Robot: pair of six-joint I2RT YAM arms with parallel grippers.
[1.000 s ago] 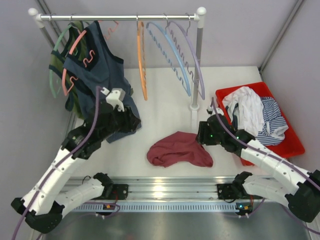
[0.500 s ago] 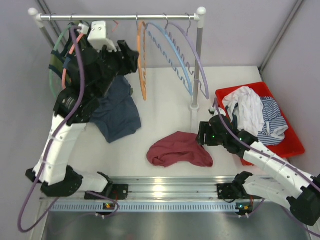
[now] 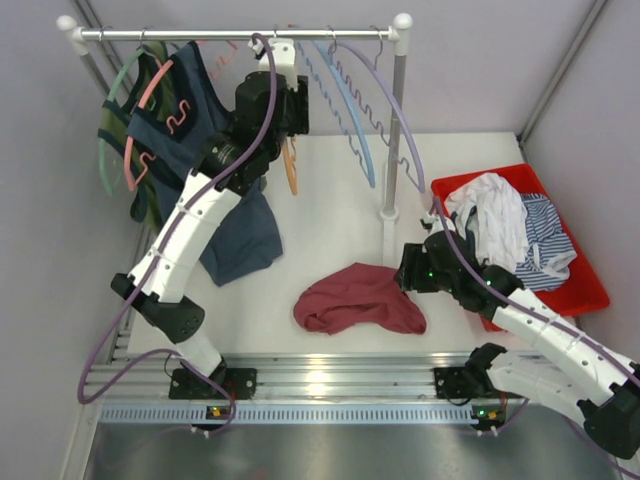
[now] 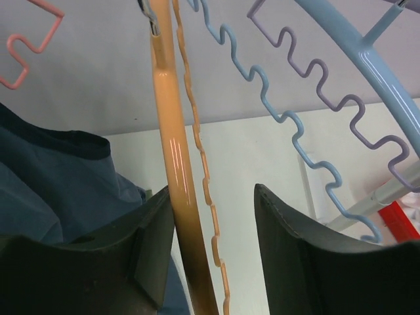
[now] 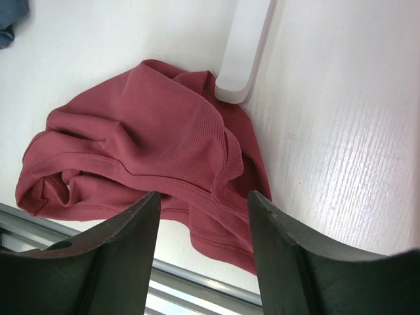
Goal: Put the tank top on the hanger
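little is done: the left gripper (image 4: 213,197), fingers spread, is straddling the hanging orange plastic hanger (image 4: 172,131), while the right gripper (image 5: 203,200), fingers spread, is hovering over the crumpled maroon fabric tank top (image 5: 131,144).

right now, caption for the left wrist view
Open left end effector straddling the orange hanger, not yet closed.

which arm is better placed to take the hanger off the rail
Left. The left arm is up at the rail, its jaws open with the hanger between them. The right arm is low, jaws open over the tank top.
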